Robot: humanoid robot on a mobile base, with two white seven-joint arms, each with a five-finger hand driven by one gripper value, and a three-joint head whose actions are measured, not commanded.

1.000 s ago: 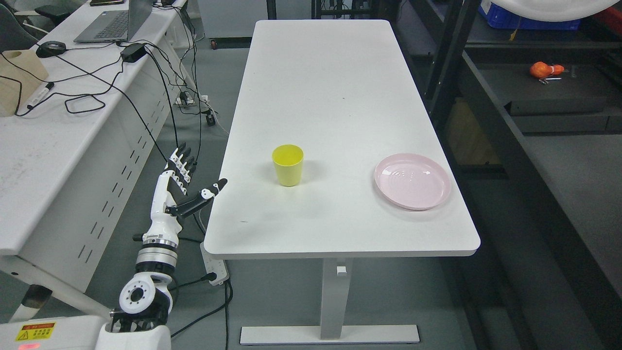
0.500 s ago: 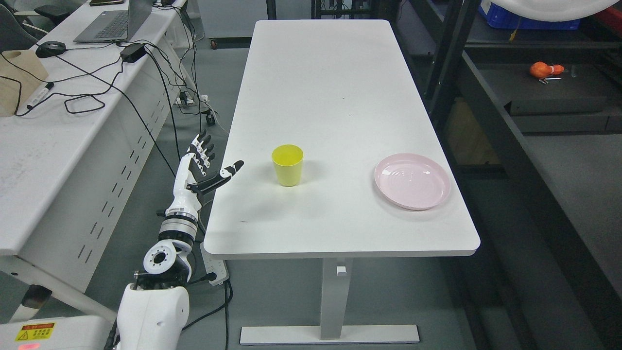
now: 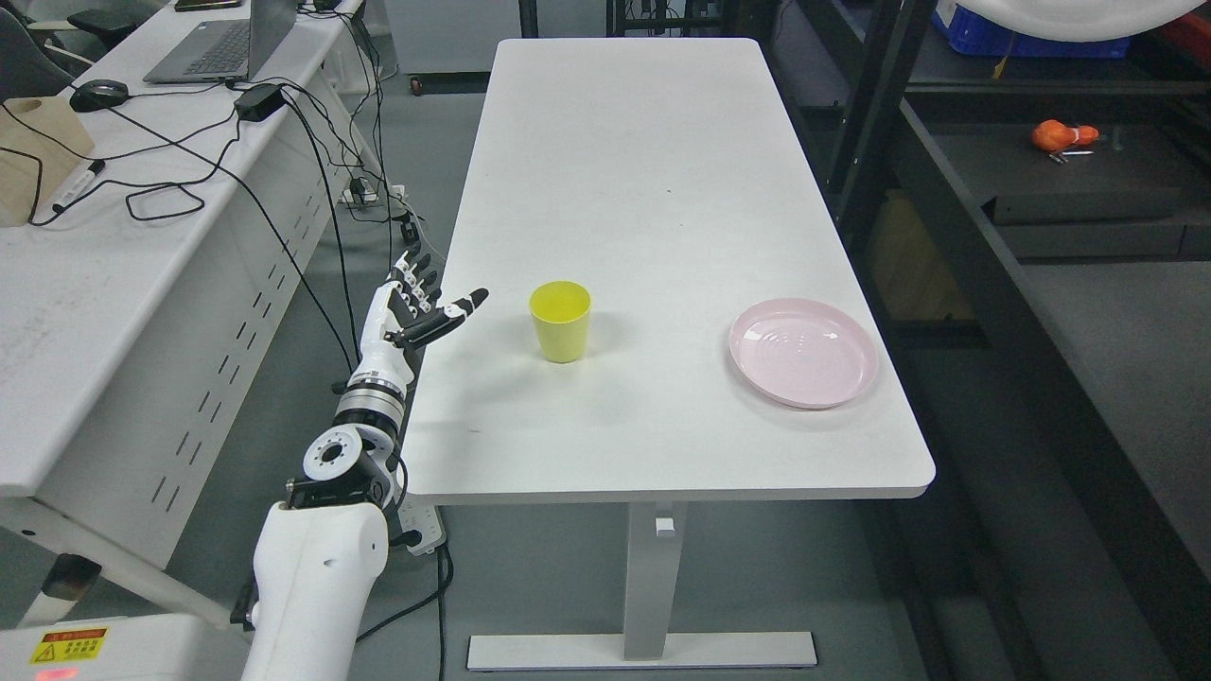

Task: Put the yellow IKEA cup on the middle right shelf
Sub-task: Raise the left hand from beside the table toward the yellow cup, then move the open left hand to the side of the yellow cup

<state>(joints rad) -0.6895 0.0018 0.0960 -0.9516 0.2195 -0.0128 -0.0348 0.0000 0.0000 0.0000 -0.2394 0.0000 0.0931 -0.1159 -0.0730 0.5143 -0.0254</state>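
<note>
Head view: left hand (image 3: 409, 312), fingers (image 3: 416, 274) spread, nears the yellow cup (image 3: 560, 322); light, rigid, likely slick—grip mid-wall.

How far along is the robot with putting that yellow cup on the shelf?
Barely started. Nothing is done yet: the yellow cup stands upright on the white table, untouched. In hand: the left hand, fingers spread open and empty, hovers at the table's left edge, beside the cup. Left: grasp it, lift it, carry it past the pink plate to the dark shelving on the right.
</note>
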